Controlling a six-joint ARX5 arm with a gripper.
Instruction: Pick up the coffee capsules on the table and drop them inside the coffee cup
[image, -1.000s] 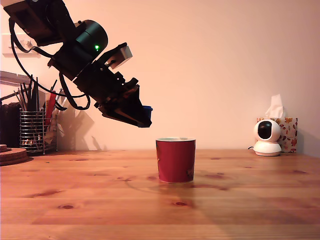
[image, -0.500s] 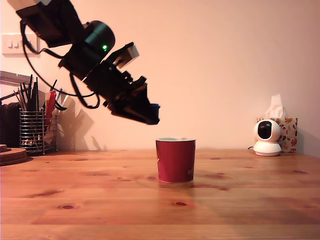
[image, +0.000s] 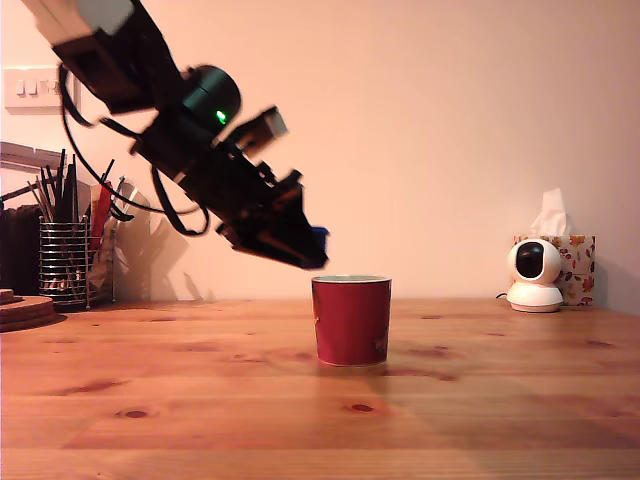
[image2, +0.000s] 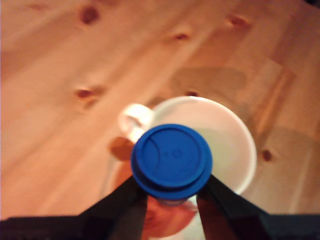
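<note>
The blue capsule (image2: 171, 161) sat pinched between the two black fingers (image2: 127, 200) of the gripper (image: 312, 250), flat face toward the wrist camera, fingers closed on its sides. In the wrist view the capsule overlapped the cup's (image2: 220, 145) pale cream interior and near rim, and a small pale handle showed on the cup. In the exterior view the capsule (image: 319, 233) showed only as a blue sliver at the gripper tip, above and just left of the red cup (image: 350, 320), over its left rim, not touching it. The arm (image: 150, 90) came down from the upper left on a slant, gripper pointing down and to the right toward the cup, a green light lit on the wrist. The cup stood upright on the pine table (image: 200, 400), near its middle. A mesh holder (image: 65, 262) stood far left, a white camera (image: 534, 275) and a tissue box (image: 578, 260) far right by the wall.
</note>
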